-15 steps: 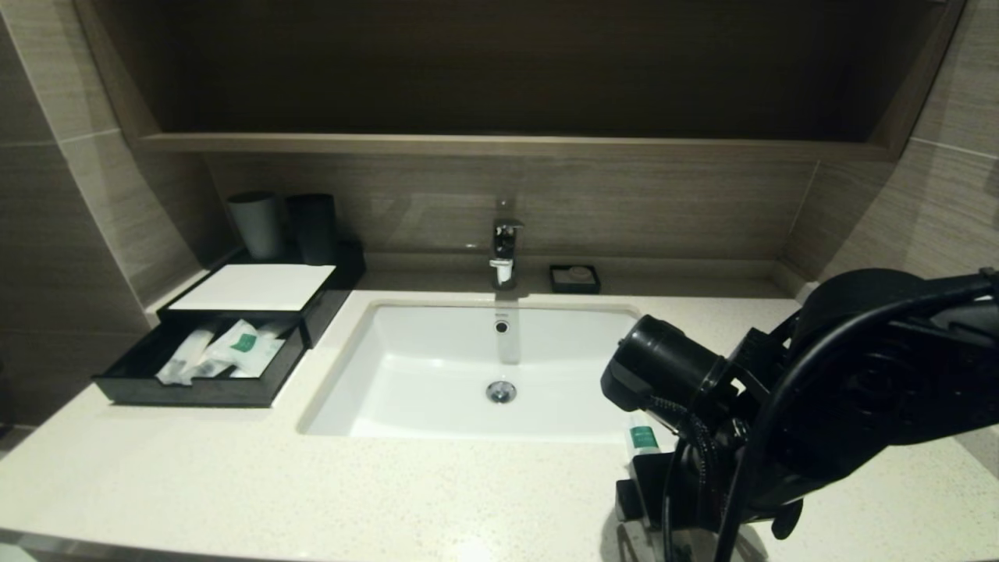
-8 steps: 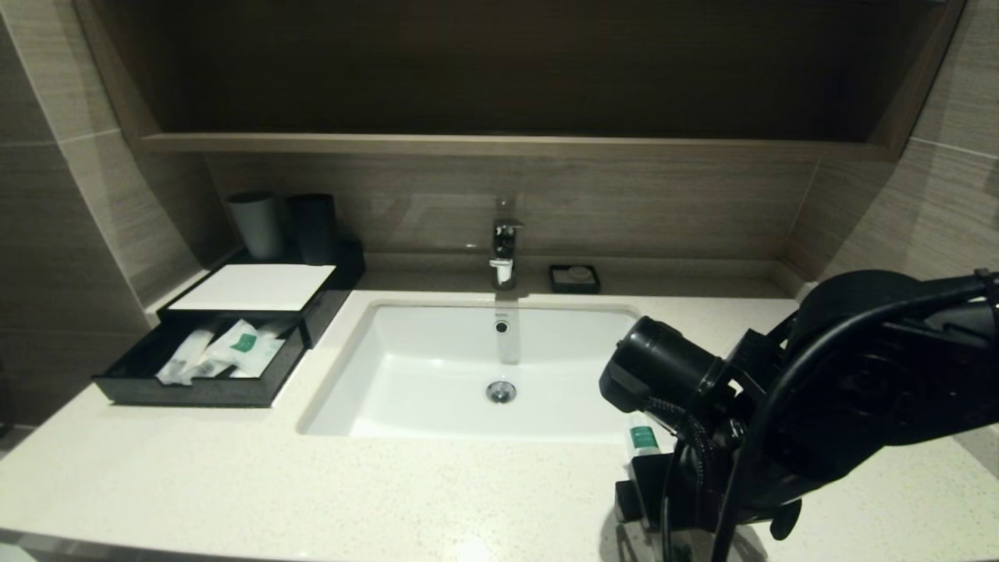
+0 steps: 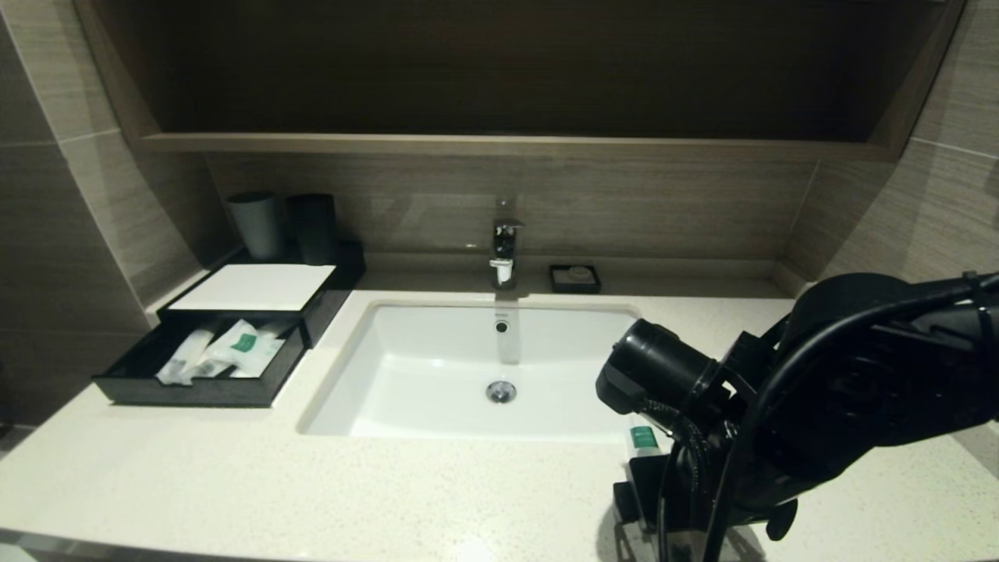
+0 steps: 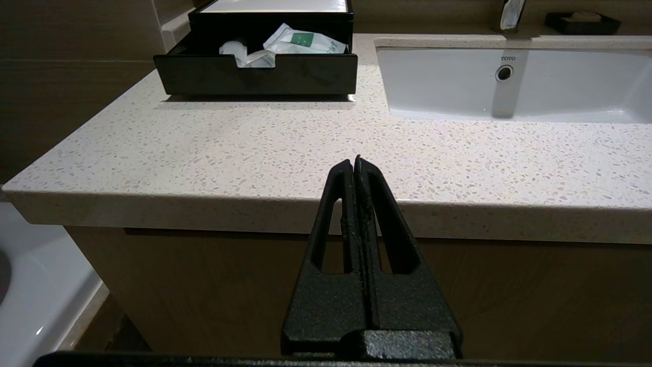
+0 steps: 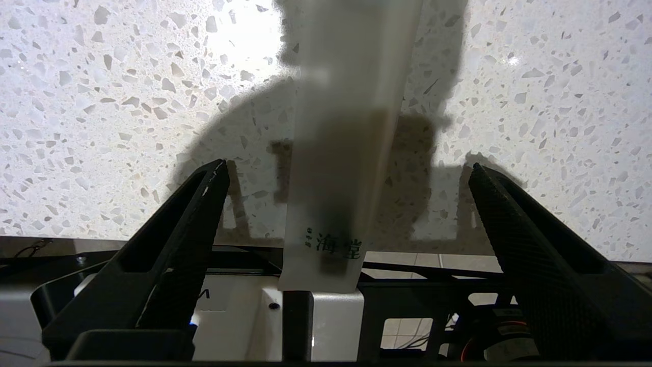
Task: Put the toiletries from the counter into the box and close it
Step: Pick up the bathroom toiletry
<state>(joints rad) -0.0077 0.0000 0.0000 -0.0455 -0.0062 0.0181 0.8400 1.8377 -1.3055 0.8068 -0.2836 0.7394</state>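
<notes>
Right gripper: lower right of the head view, over the counter's front edge; fingers spread wide on either side of one sachet, gripping nothing.
Sachet: long, narrow, lying on the counter between the fingers; its end overhangs the front edge. Head view shows only its green label peeking past the arm.
Right wrist view only: dark printed characters near the sachet's overhanging end; speckled stone close up.
Left gripper: parked low in front of the counter edge, fingers pressed together, holding nothing. Not seen from the head.
Box: left of frame, drawer pulled out toward the front, white top panel behind it.
In drawer: pale sachets, one with a green label facing up; they overlap, exact count unclear.
Left wrist view only: wood cabinet front below the slab, a notch in the drawer's front wall.
Cups: two dark ones, behind the box.
Sink: one, white, centre of frame.
Tap: one, behind the sink.
Soap dish: one, right of the tap.
Room: brown wood-grain walls, a shelf ledge above.
</notes>
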